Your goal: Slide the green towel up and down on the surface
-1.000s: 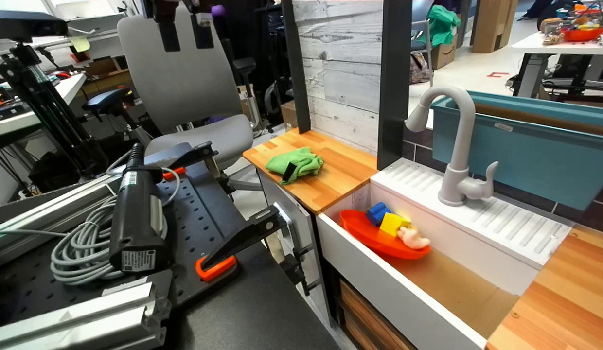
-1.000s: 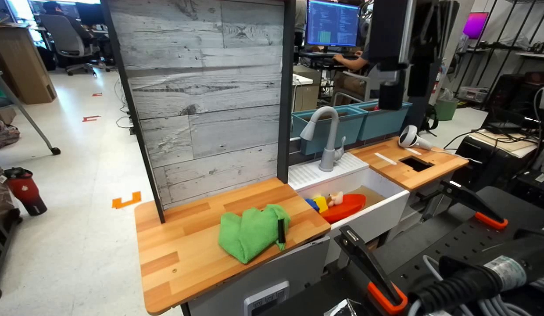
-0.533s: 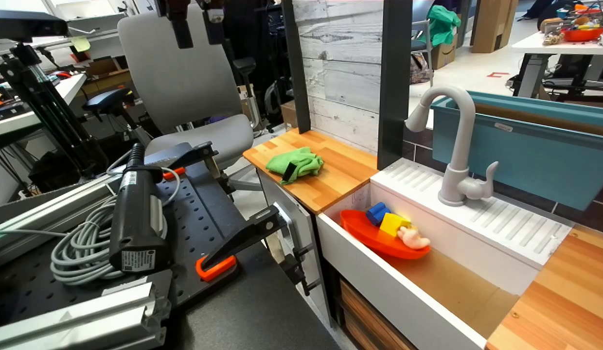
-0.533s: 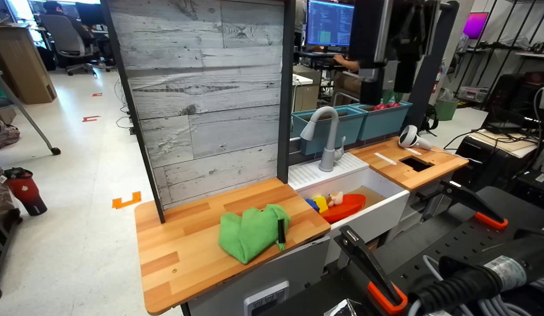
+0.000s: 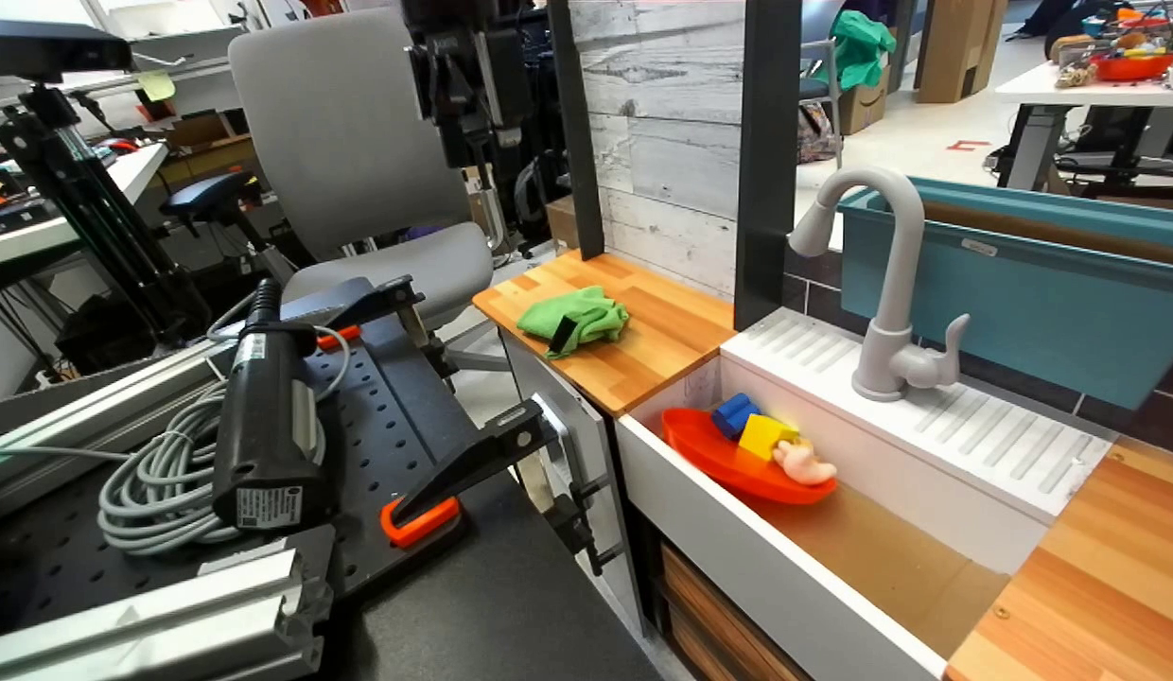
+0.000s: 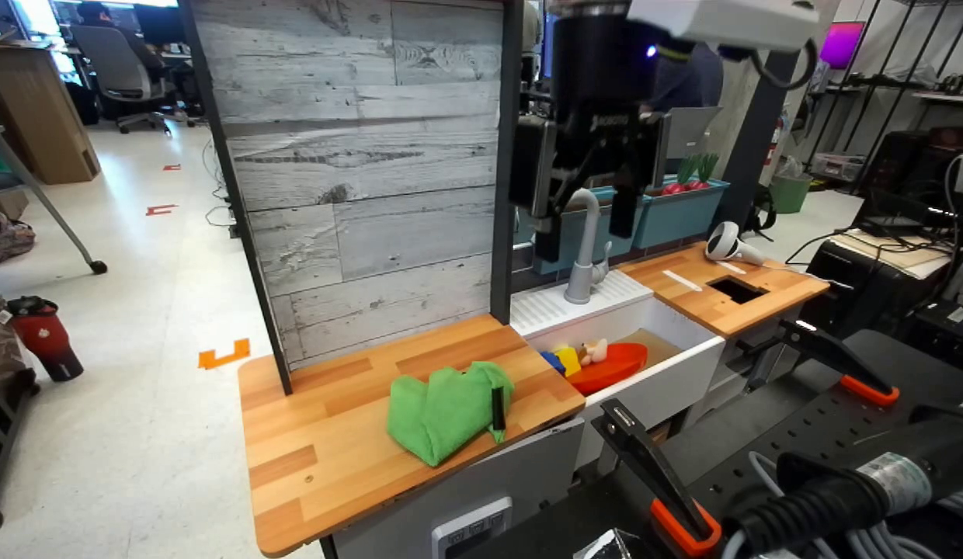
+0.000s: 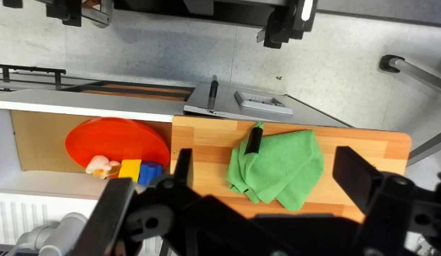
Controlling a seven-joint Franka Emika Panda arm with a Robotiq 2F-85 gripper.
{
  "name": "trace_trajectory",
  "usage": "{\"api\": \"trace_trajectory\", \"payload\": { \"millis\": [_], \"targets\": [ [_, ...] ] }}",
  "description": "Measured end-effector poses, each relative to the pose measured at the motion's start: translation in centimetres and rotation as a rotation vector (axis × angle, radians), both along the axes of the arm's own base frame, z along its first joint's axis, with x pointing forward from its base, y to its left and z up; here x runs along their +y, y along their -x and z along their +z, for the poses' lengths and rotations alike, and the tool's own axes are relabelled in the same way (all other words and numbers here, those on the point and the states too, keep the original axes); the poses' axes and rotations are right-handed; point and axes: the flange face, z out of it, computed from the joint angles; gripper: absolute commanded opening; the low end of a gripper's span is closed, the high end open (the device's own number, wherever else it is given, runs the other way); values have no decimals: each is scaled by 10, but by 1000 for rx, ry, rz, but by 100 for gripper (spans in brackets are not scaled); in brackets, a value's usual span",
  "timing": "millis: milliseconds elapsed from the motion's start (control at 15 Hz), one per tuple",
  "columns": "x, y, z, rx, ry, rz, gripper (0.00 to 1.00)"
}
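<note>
One gripper (image 6: 586,234) nearer than before to one green towel (image 6: 443,415) — two fingers (image 6: 624,213) wide apart, empty.

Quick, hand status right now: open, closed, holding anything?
Hand: open, holding nothing; the green towel lies on the wooden counter, clear of the fingers.

In an exterior view, the black pincer (image 6: 585,227) carries the word ROBOTIQ in small pale letters.
</note>
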Motion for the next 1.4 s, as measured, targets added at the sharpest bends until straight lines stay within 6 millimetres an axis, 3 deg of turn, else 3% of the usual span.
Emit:
{"api": "trace_trajectory", "payload": {
  "millis": [533,733,933,1400],
  "targets": [
    [29,-48,-132,144,0,-12,100],
    [46,-58,-166,162,2,1,100],
    [51,-62,-174,162,2,5,100],
    [43,-72,-171,124,12,-32,100]
  ]
}}
